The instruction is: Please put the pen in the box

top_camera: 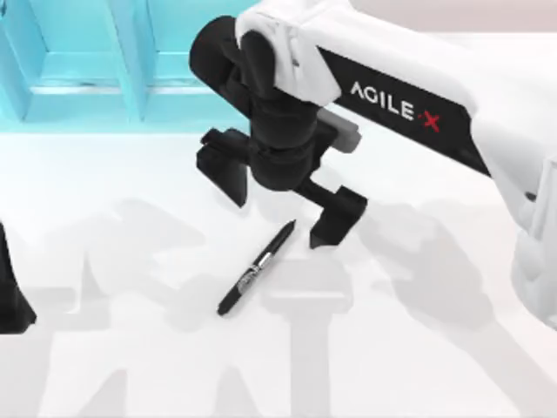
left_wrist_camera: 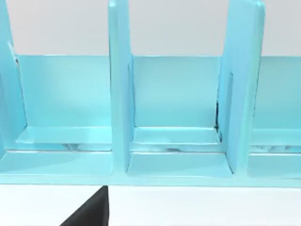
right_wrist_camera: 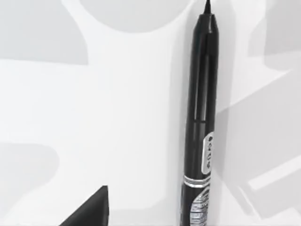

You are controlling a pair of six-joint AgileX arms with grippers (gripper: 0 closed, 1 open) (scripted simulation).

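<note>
At the far left edge of the top view the left arm (top_camera: 12,292) sits parked, a dark shape low on the white table (top_camera: 104,366); whether its jaws are open or closed cannot be told. Behind it, along the table's back edge from the left side toward the middle, stands the light blue box (top_camera: 96,78), an open-fronted organiser split by upright dividers. The left wrist view looks straight into it: the compartments (left_wrist_camera: 176,141) between the dividers (left_wrist_camera: 120,94) hold nothing, with only pale blue floor and back wall in each. Near the table's centre lies the pen (top_camera: 255,268), flat on the bare surface and well apart from the box, a slim black marker with a silver band at mid-length, slanted so that its pointed tip is toward the upper right. The right wrist view shows its barrel (right_wrist_camera: 201,122), the silver band and small white lettering up close. Just above the pen's tip hangs the right gripper (top_camera: 278,200), its two black fingers (top_camera: 338,213) spread wide and holding nothing, on the white AgileX arm reaching in from the right.
</note>
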